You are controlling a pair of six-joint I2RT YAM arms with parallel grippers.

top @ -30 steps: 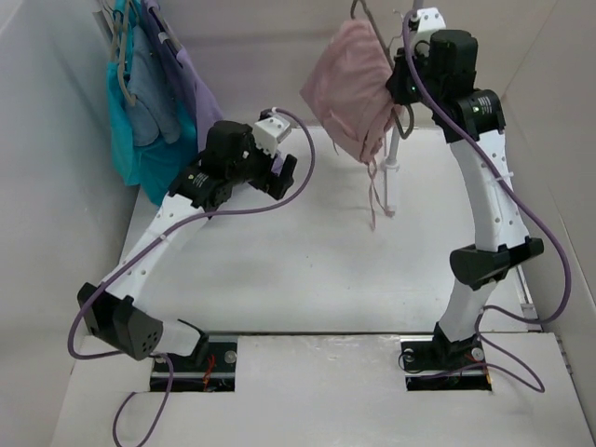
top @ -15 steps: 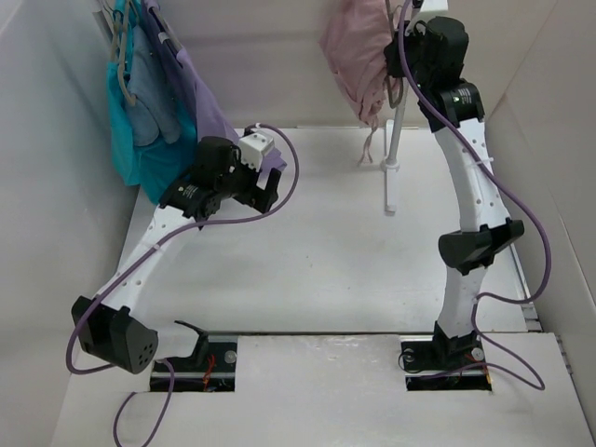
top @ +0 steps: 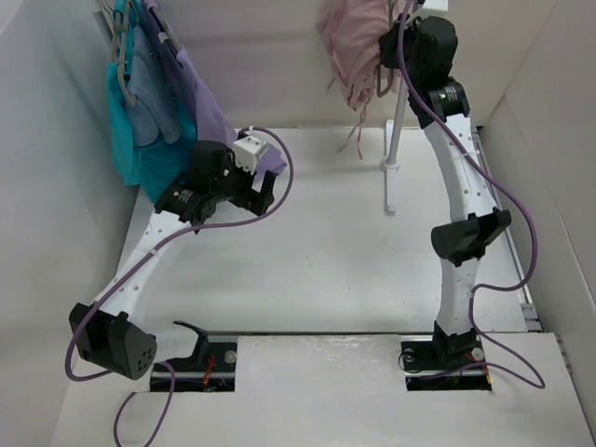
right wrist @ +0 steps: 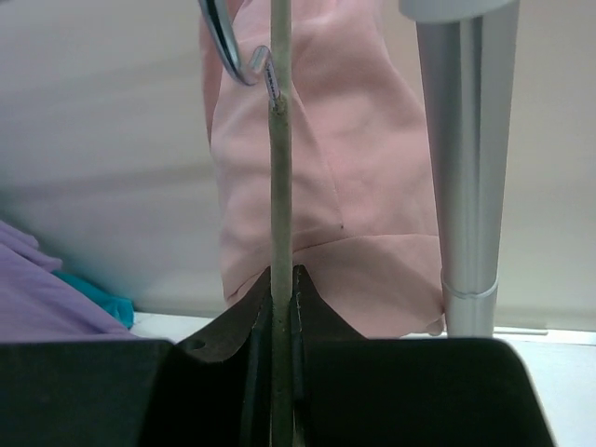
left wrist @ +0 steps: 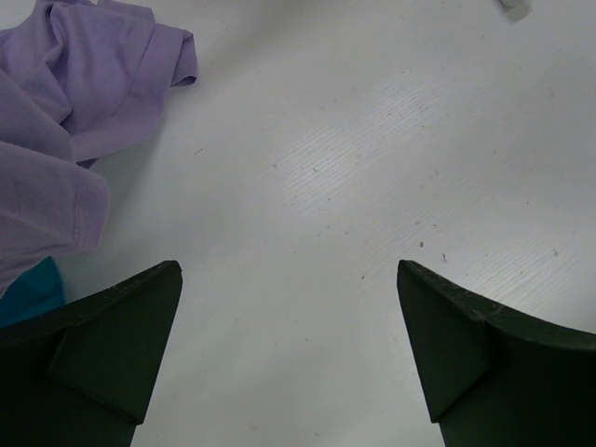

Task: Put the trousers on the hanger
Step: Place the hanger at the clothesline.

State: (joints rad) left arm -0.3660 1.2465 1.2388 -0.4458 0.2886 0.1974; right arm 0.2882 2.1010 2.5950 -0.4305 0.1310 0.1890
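The dusty-pink trousers hang draped over the grey hanger, high at the back of the top view, with drawstrings dangling. My right gripper is raised beside them and shut on the hanger's thin bar. In the right wrist view the bar runs up between the closed fingers, with the pink trousers behind it. My left gripper is open and empty well above the table, next to the lilac garment; its fingers stand wide apart.
A white stand pole rises from its base at the back, right beside the hanger; it shows in the right wrist view too. Teal and lilac garments hang at the back left. White walls enclose the table.
My right gripper has lifted the hanger with the trousers up and back toward the top of the stand pole. My left arm has drawn back leftward and lower.
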